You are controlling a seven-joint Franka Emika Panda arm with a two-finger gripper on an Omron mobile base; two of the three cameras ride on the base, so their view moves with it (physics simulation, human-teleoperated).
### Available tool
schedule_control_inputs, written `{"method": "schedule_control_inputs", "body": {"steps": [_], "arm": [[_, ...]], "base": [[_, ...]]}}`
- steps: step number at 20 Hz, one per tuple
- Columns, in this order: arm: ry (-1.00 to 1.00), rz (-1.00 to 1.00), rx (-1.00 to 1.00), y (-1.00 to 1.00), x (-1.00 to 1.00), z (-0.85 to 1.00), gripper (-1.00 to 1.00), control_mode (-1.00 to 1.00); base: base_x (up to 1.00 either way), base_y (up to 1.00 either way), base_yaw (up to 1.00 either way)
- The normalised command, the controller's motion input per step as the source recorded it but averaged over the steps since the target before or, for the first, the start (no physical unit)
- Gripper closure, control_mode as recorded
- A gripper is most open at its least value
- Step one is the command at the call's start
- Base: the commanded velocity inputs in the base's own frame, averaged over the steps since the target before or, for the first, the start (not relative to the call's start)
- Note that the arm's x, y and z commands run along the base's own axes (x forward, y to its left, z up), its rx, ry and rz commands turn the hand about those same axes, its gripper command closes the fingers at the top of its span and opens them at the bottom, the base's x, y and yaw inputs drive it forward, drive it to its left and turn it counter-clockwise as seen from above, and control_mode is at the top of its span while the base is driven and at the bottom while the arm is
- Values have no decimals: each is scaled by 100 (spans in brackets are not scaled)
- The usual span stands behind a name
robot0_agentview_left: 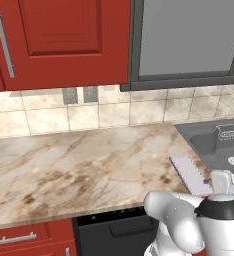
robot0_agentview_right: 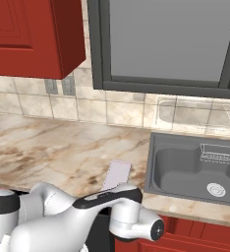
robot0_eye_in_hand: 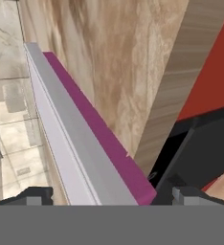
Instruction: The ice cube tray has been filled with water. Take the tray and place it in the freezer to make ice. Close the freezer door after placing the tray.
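The ice cube tray [robot0_agentview_left: 188,173], a thin pale lavender-white slab, lies flat on the marble counter [robot0_agentview_left: 74,165] near its front edge, just beside the grey sink [robot0_agentview_right: 186,170], which sits on the tray's right; its long axis runs from the counter's front edge back toward the tiled wall [robot0_agentview_left: 114,112], angled a little; in the hand view the tray [robot0_eye_in_hand: 68,139] appears edge-on, a pale top with a magenta side, running slantwise across the view; the gripper [robot0_eye_in_hand: 109,194] has its two dark fingertips [robot0_eye_in_hand: 35,195] spread about as wide as they go, one on each side of the tray's near end, holding nothing; so the tray lies directly ahead, between the fingers, its length across the hand's pointing; closing would likely pinch across the narrow width; whether the fingertips touch the tray cannot be told; above the counter hang red cupboards [robot0_agentview_left: 59,40].
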Motion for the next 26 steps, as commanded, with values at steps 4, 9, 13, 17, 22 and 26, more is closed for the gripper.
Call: {"method": "schedule_control_inputs", "body": {"steps": [4, 9, 13, 17, 22, 26], "arm": [[0, 0, 0, 10, 9, -10, -100, -100], [0, 0, 0, 11, 8, -9, -100, -100], [0, 0, 0, 10, 9, -9, -100, -100], [0, 0, 0, 14, 9, -8, -100, -100], [0, 0, 0, 19, 13, -7, 100, -100], [0, 0, 0, 21, 11, -9, 100, -100]], "base": [[0, 0, 0], [0, 0, 0], [0, 0, 0], [0, 0, 0], [0, 0, 0], [0, 0, 0]]}}
